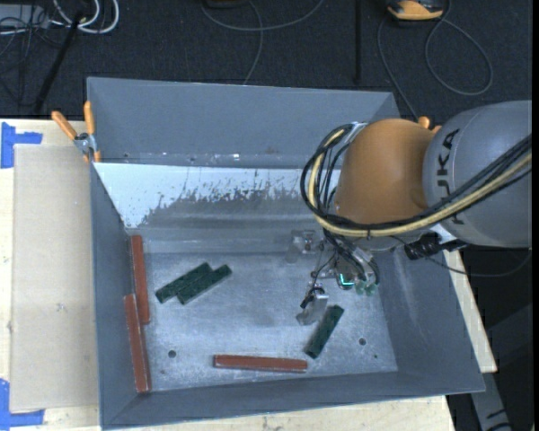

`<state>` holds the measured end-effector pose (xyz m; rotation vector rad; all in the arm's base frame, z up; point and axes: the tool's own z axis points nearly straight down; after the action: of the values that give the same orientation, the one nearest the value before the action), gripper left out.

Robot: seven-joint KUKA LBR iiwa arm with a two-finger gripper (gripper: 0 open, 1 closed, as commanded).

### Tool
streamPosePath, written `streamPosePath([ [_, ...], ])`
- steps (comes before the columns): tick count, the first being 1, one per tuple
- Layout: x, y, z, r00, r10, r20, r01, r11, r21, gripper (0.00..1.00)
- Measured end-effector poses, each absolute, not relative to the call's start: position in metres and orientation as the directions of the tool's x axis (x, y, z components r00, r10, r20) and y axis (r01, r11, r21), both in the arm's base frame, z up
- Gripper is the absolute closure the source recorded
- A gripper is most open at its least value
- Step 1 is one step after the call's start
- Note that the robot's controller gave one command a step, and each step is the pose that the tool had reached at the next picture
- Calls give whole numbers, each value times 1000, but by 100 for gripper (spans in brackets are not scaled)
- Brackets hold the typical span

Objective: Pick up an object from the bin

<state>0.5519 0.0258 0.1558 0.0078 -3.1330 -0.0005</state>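
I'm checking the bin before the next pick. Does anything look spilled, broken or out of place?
Nothing stands out. The brown bars along the left wall, the single brown bar near the front, the two green blocks and the lone green block beside the gripper all lie inside the bin.

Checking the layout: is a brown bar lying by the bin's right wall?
No: one brown bar and a second brown bar lie along the left wall, a third brown bar near the front.

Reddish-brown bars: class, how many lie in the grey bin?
3. Upper bar and lower bar lie along the left wall; the third bar lies by the near wall. The arm could hide others.
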Motion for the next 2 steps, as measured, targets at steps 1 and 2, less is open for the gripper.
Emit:
streamPosePath([
  [1,496,-32,68,-777,-629,5,-629,777,3,0],
  [2,508,-17,100,-697,-717,-3,-717,697,-1,0],
])
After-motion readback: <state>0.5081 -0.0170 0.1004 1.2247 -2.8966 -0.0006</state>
